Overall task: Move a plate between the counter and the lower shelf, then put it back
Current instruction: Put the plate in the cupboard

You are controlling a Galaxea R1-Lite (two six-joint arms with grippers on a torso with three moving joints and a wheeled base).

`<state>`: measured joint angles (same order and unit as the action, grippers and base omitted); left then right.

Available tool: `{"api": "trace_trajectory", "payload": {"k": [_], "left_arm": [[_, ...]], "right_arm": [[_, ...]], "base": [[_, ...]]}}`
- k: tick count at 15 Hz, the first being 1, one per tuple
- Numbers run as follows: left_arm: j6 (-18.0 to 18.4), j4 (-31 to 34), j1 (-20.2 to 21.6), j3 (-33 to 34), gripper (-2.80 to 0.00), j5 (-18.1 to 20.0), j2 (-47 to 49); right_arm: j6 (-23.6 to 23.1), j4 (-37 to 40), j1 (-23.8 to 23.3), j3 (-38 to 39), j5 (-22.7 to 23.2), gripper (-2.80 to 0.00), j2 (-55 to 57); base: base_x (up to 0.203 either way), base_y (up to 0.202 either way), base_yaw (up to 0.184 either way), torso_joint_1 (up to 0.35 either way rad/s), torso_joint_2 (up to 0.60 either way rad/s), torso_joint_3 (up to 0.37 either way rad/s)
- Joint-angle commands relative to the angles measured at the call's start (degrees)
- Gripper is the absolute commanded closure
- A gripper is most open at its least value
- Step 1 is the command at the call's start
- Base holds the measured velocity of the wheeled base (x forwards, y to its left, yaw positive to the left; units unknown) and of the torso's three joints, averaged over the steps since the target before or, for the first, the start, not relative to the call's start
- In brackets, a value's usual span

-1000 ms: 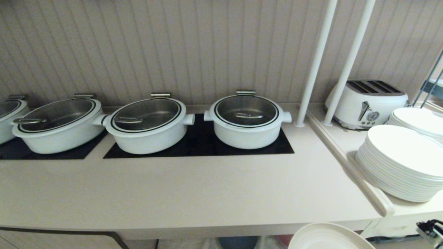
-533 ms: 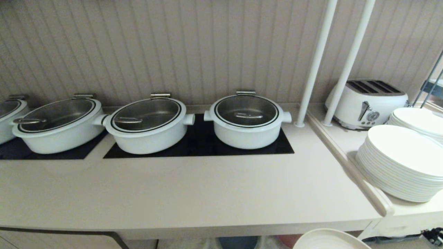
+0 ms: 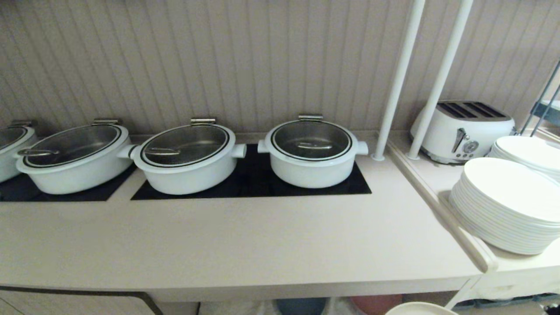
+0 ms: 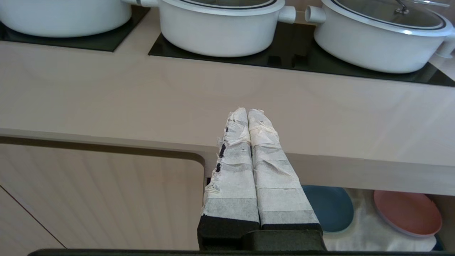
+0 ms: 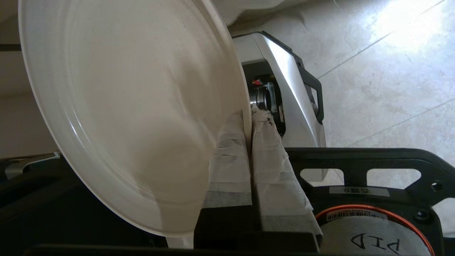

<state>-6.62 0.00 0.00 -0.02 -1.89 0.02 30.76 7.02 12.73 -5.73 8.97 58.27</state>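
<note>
Two taped fingers (image 5: 229,149) of the right gripper (image 5: 250,117) are pinching only the round cream plate's (image 5: 124,106) thin rim, so it could be slipping out and falling; the left gripper (image 4: 247,113) is sitting closed and empty

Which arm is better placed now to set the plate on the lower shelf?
Right. Its end effector is shut on the plate at the rim, below the counter edge. The left end effector is shut and holds nothing.

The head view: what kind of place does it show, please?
Probably a buffet or self-service food counter. Lidded white pots sit in a row on black hob panels set in the counter, with stacked white plates and a toaster beside them.
</note>
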Motion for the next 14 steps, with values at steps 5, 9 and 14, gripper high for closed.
{"api": "trace_trajectory", "payload": {"k": [5, 9, 14], "left_arm": [[-0.1, 0.0, 0.0, 0.0, 0.0, 0.0, 0.0], [-0.1, 0.0, 0.0, 0.0, 0.0, 0.0, 0.0], [-0.1, 0.0, 0.0, 0.0, 0.0, 0.0, 0.0]], "right_arm": [[0.2, 0.0, 0.0, 0.0, 0.1, 0.0, -0.9], [0.2, 0.1, 0.0, 0.1, 0.1, 0.0, -0.8], [0.3, 0.1, 0.0, 0.1, 0.1, 0.0, -1.0]], "base": [[0.0, 0.0, 0.0, -0.064, 0.14, 0.077], [0.0, 0.0, 0.0, -0.084, 0.18, 0.09], [0.0, 0.0, 0.0, -0.107, 0.22, 0.109]]}}
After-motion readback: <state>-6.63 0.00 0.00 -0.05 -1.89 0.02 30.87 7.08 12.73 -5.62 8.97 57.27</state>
